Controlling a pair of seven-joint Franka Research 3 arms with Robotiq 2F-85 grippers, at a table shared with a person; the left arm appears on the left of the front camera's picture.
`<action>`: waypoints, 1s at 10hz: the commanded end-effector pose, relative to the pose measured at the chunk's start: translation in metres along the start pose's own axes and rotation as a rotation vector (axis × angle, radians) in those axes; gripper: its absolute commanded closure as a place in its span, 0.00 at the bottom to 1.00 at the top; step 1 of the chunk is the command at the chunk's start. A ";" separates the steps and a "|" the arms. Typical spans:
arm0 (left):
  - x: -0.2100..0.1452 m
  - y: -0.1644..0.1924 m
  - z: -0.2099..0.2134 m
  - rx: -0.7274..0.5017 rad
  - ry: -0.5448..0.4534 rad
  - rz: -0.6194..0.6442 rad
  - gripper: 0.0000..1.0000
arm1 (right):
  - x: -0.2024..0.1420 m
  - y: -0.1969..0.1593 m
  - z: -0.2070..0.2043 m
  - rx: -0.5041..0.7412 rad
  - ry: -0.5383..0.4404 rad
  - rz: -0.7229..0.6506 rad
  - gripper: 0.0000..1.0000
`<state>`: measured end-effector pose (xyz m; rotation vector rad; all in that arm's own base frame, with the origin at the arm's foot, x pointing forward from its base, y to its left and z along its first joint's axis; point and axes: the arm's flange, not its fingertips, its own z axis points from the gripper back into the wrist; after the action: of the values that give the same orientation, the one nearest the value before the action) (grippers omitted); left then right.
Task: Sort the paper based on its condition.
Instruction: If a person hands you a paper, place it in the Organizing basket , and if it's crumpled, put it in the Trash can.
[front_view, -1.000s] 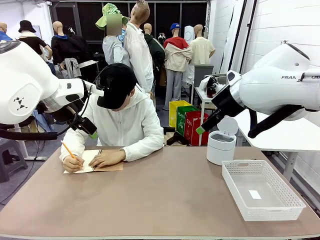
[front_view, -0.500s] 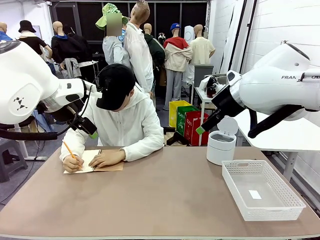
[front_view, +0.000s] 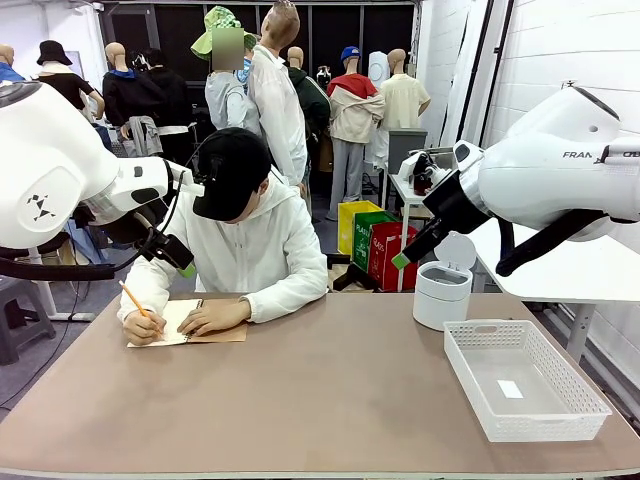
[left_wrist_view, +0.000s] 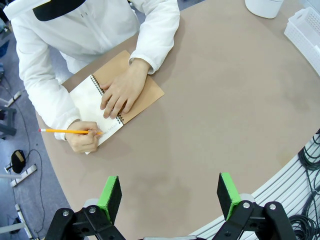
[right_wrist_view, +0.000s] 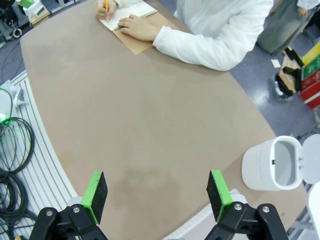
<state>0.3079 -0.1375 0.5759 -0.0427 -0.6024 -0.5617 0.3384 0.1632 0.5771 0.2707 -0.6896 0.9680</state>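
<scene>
The paper is out of view as a loose sheet. A person at the far side writes with an orange pencil (left_wrist_view: 70, 131) on the white page of a spiral notebook (left_wrist_view: 87, 97) with a brown cover, which lies at the table's far left (front_view: 180, 316). The other hand rests flat on the notebook. My left gripper (left_wrist_view: 167, 192) hangs open high above the table's near left, with nothing between its green pads. My right gripper (right_wrist_view: 157, 192) is also open and empty, held high over the table's right side. In the front view, both grippers (front_view: 185, 268) (front_view: 402, 260) are raised well above the table.
A white mesh basket (front_view: 470, 385) stands at the near right with a small white label (front_view: 510, 389) inside it. Behind it sits a white lidded bin (front_view: 441, 290) with its lid up. Cables lie below the table's near edge (right_wrist_view: 15, 145).
The person's writing hand and pencil have shifted slightly over the page. Neither arm has moved.
</scene>
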 end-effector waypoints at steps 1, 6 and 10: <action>0.000 0.000 0.000 0.000 0.001 -0.001 0.00 | 0.000 0.000 0.000 0.005 0.005 0.004 0.00; 0.000 0.000 0.000 0.000 0.001 -0.001 0.00 | 0.000 0.000 0.000 0.005 0.005 0.004 0.00; 0.000 0.000 0.000 0.000 0.001 -0.001 0.00 | 0.000 0.000 0.000 0.005 0.005 0.004 0.00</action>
<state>0.3079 -0.1375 0.5759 -0.0427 -0.6024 -0.5617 0.3384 0.1632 0.5771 0.2707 -0.6896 0.9680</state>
